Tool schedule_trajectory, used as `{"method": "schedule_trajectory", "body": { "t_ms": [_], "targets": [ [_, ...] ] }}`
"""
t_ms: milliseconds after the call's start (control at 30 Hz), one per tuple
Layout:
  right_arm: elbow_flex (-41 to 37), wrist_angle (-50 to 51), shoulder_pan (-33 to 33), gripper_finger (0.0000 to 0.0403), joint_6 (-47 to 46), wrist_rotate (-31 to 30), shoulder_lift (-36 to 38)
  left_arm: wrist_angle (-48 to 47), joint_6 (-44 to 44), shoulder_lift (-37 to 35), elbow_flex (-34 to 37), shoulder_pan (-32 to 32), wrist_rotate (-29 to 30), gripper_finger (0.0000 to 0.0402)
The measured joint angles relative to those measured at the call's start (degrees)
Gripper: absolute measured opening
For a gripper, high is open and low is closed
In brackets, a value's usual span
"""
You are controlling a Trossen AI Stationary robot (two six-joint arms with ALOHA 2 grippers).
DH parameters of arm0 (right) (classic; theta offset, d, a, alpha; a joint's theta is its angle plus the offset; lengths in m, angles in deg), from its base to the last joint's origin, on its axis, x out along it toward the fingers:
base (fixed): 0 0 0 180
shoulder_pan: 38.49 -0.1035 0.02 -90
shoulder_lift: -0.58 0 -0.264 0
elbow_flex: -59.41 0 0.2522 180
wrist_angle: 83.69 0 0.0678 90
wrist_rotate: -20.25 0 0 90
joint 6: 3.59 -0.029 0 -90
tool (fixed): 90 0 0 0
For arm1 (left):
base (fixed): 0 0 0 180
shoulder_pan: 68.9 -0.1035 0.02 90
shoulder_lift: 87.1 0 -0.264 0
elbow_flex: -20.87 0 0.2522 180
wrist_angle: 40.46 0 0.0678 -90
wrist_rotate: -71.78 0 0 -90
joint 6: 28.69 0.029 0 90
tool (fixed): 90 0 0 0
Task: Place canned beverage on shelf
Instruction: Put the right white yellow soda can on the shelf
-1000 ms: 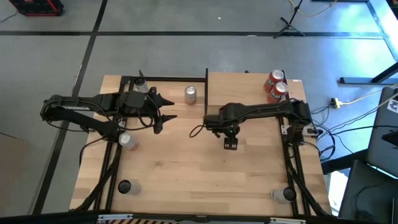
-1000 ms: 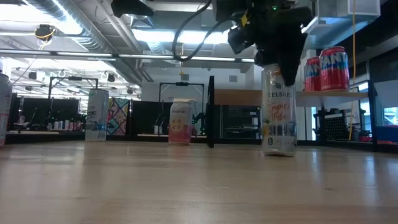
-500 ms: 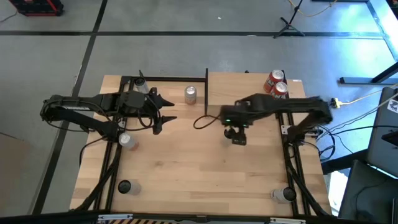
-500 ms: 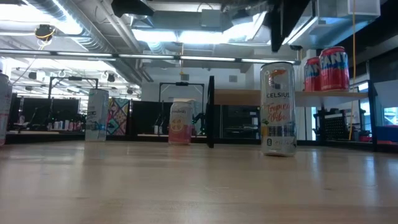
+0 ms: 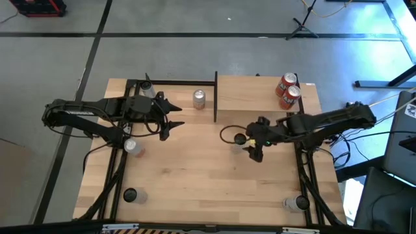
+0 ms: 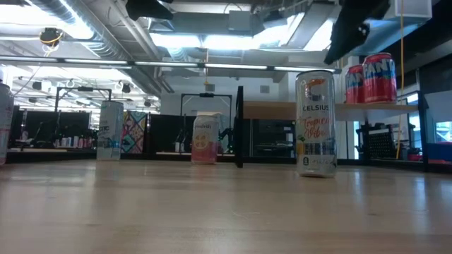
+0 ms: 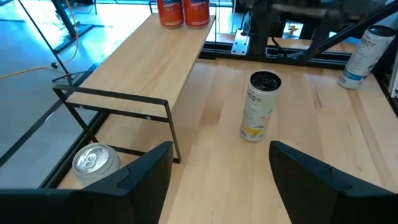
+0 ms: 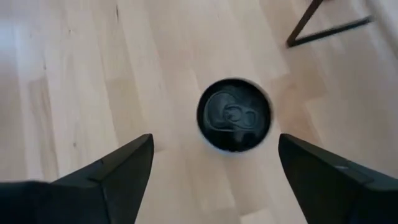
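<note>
A tall Celsius can (image 6: 316,123) stands upright on its base on the tabletop, just in front of the shelf (image 5: 250,96); it shows in the high view (image 5: 240,139) and its dark top in the right wrist view (image 8: 235,122). My right gripper (image 8: 214,143) is open above the can, a finger on either side, touching nothing; in the high view (image 5: 252,148) it is a little right of the can. My left gripper (image 5: 181,114) is open and empty at the left, facing the shelf and the can (image 7: 260,106). Two red cans (image 5: 289,90) stand on the shelf.
A silver can (image 5: 199,99) stands on the table beside the shelf's black post (image 5: 215,97). Further cans stand at the far left (image 5: 146,89), left (image 5: 132,147), near left (image 5: 130,194) and near right (image 5: 296,203). The middle of the tabletop (image 5: 195,169) is bare wood.
My right gripper, which sat over the Celsius can's top, has let go, risen off it and drawn back toward the table's right edge. The can has stayed upright in the same spot on the table.
</note>
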Motion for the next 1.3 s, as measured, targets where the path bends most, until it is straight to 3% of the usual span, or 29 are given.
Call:
{"method": "schedule_trajectory", "body": {
  "t_ms": [267, 800, 900, 1067, 1300],
  "targets": [
    [-2.5, -5.0, 0.2, 0.0332, 0.4, -5.6, -2.5, 0.0, 0.0, 0.0, 0.0, 0.0, 0.0, 0.0257],
    [-2.5, -7.3, 0.2, 0.0331, 1.7, -7.0, -11.0, 0.1, 0.0, 0.0, 0.0, 0.0, 0.0, 0.0257],
    [-2.5, -7.6, 0.2, 0.0310, 1.7, -6.4, -11.3, 0.1, 0.0, 0.0, 0.0, 0.0, 0.0, 0.0257],
    [-2.0, -6.7, 0.2, 0.0226, 1.8, -5.2, -11.0, 0.1, 0.0, 0.0, 0.0, 0.0, 0.0, 0.0257],
    [6.5, 3.0, 0.3, 0.0225, 6.1, -4.5, -10.3, 0.1, 0.0, 0.0, 0.0, 0.0, 0.0, 0.0257]
  ]
}}
